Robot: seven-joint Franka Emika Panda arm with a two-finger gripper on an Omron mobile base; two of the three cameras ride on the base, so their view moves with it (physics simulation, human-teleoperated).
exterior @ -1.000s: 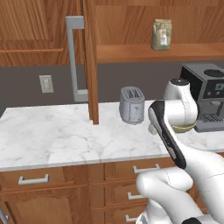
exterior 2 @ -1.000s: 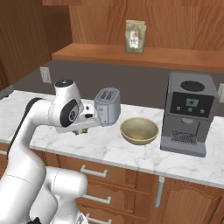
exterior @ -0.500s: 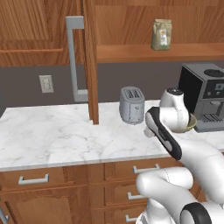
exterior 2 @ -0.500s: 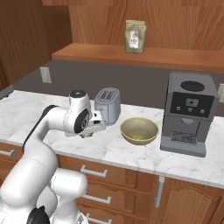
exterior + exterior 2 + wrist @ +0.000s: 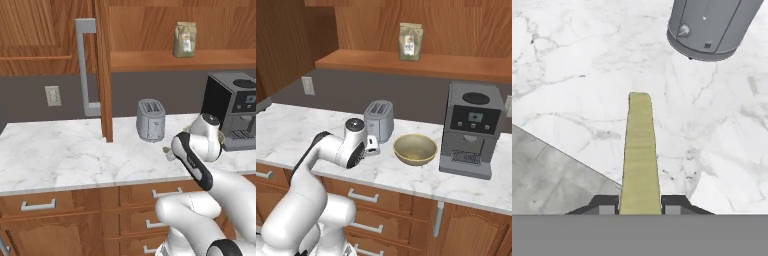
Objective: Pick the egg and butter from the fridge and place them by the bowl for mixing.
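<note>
End effector (image 5: pixel 640 202): clamping the pale yellow-olive butter stick (image 5: pixel 640 150) by its end.
Butter: hanging over the marble worktop (image 5: pixel 572 75), long axis pointing ahead.
Tan bowl (image 5: pixel 415 148): lying just right.

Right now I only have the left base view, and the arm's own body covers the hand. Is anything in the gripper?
Observer: Yes. In the hand view the gripper is shut on the butter, a pale yellow-olive stick that points out over the marble counter.
Operator: Where's the bowl? I can't find it.
Observer: In the right base view the bowl sits on the counter between the toaster and the coffee machine.
Operator: How does the hand stand to it?
Observer: The hand is in front of the toaster, on the bowl's left in that view.
</note>
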